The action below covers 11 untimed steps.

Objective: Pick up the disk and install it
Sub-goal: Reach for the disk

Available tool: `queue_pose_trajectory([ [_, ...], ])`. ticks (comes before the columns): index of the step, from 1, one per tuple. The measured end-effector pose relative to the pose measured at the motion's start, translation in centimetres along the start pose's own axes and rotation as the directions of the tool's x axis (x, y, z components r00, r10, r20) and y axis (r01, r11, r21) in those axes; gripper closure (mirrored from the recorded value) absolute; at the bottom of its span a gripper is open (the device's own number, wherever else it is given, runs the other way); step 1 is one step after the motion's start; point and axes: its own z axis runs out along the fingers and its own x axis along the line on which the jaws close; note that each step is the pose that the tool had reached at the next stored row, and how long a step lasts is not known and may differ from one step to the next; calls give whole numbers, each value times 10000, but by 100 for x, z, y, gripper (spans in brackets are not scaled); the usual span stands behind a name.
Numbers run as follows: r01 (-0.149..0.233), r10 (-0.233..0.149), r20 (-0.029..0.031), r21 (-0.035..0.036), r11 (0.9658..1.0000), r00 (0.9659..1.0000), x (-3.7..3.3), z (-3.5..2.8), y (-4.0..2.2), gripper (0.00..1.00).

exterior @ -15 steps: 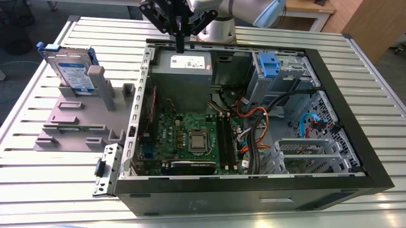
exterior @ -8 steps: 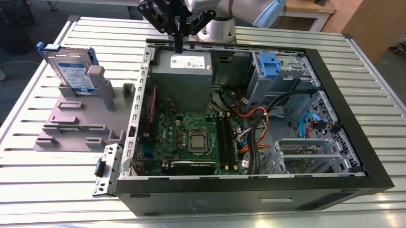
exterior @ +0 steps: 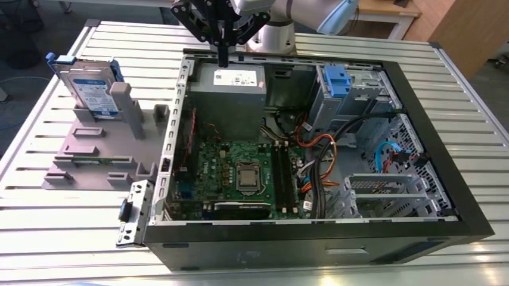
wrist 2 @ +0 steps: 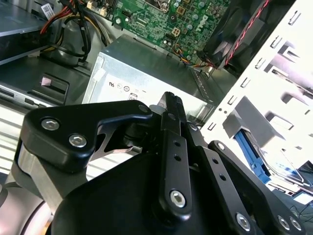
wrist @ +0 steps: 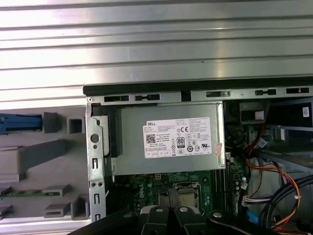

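Nearest is one open computer case [exterior: 318,229], then one grey stand [exterior: 87,149] at the exterior view's left, with the one disk [exterior: 89,89] standing on edge at its far end: I'd judge it stiff, weighty, smooth and shock-shy, best pinched across its flat faces near the free top; furthest, the single gripper [exterior: 223,59] hangs pinched together, empty, above the power supply [exterior: 230,89]
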Motion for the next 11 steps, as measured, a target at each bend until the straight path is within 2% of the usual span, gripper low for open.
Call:
queue_pose_trajectory([
  [11,2,-2,6,80,10000,10000,2,0,0,89],
])
